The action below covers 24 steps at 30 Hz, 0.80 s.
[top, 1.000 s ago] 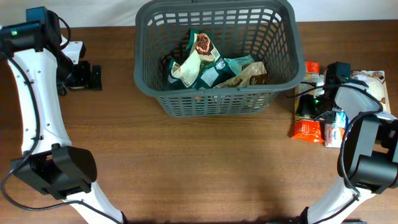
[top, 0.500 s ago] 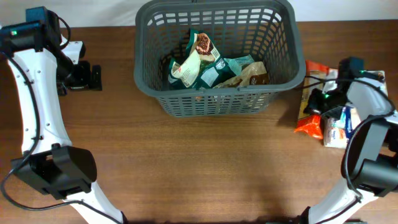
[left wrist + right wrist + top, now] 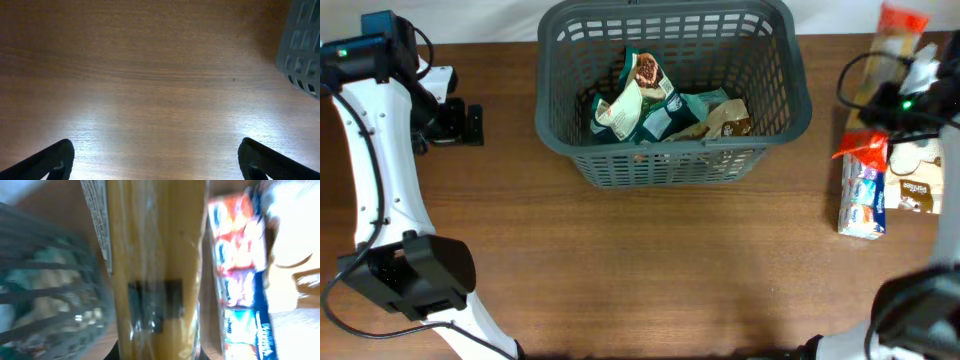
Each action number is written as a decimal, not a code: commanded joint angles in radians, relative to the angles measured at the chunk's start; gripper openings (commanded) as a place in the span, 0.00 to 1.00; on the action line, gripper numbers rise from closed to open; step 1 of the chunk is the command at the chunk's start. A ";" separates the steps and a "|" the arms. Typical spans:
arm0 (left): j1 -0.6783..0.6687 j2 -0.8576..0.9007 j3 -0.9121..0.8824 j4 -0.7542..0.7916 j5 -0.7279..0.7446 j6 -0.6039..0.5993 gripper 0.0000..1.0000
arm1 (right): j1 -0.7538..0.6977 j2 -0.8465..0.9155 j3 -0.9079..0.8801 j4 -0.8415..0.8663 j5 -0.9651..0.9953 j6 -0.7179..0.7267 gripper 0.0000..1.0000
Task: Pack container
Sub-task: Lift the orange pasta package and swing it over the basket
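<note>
The container (image 3: 672,160), a big dark grey lattice basket, stands at the back middle of the table with several snack packets (image 3: 660,105) inside. My right gripper (image 3: 912,88) is raised to the right of it, shut on a long tan packet (image 3: 890,45) with an orange-red end. The right wrist view shows that tan packet (image 3: 155,255) filling the gap between the jaws of the right gripper (image 3: 156,352), with the container's wall (image 3: 35,275) to its left. My left gripper (image 3: 468,122) hovers open over bare wood far left of the container, and the left wrist view shows nothing between the fingers of the left gripper (image 3: 160,165).
On the table at the right lie a blue and white packet (image 3: 863,200) and a white and brown packet (image 3: 918,185). The left wrist view catches a corner of the basket (image 3: 302,50) at its right edge.
My right gripper closed on the long tan packet and lifted it up and back from the pile at the right. The left arm stayed put.
</note>
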 commanded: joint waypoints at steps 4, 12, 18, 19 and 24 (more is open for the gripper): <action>0.005 -0.021 -0.004 -0.002 0.011 -0.013 0.99 | 0.040 -0.224 0.101 0.005 -0.092 -0.091 0.04; 0.005 -0.021 -0.004 -0.001 0.011 -0.013 0.99 | 0.282 -0.381 0.102 0.004 -0.143 -0.409 0.04; 0.005 -0.021 -0.004 -0.001 0.011 -0.013 0.99 | 0.490 -0.397 0.102 0.004 -0.143 -0.731 0.04; 0.005 -0.021 -0.004 -0.002 0.011 -0.013 0.99 | 0.514 -0.394 0.102 0.005 -0.142 -0.782 0.04; 0.005 -0.021 -0.004 -0.001 0.011 -0.013 0.99 | 0.583 -0.359 0.102 0.046 -0.095 -0.982 0.04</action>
